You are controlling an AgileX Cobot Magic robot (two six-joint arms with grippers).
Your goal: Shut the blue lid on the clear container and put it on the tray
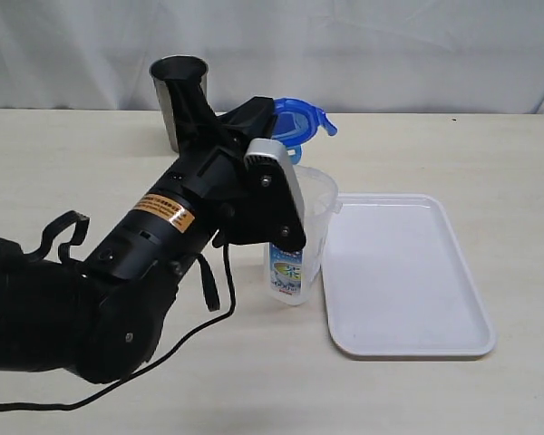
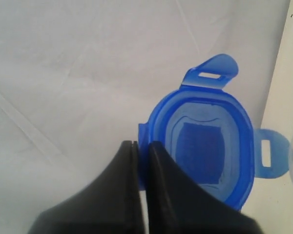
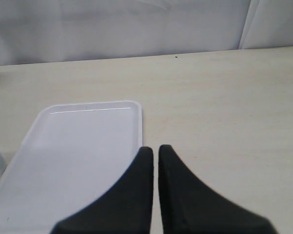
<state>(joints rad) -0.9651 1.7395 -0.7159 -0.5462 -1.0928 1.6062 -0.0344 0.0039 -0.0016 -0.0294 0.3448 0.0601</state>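
Observation:
My left gripper (image 2: 142,145) is shut on one edge of the blue lid (image 2: 205,141), whose rim sits between the two black fingers. In the exterior view the blue lid (image 1: 301,122) hangs tilted in the air at my left gripper (image 1: 274,116), above and just behind the clear container (image 1: 301,249). That container stands upright and open on the table, partly hidden by my arm, next to the white tray (image 1: 403,272). My right gripper (image 3: 155,148) is shut with nothing in it, held up well above the table. It does not show in the exterior view.
A grey steel cup (image 1: 177,91) stands at the back of the table, behind my left arm. A black cable (image 1: 219,299) trails from the arm onto the table. White cloth hangs behind the table.

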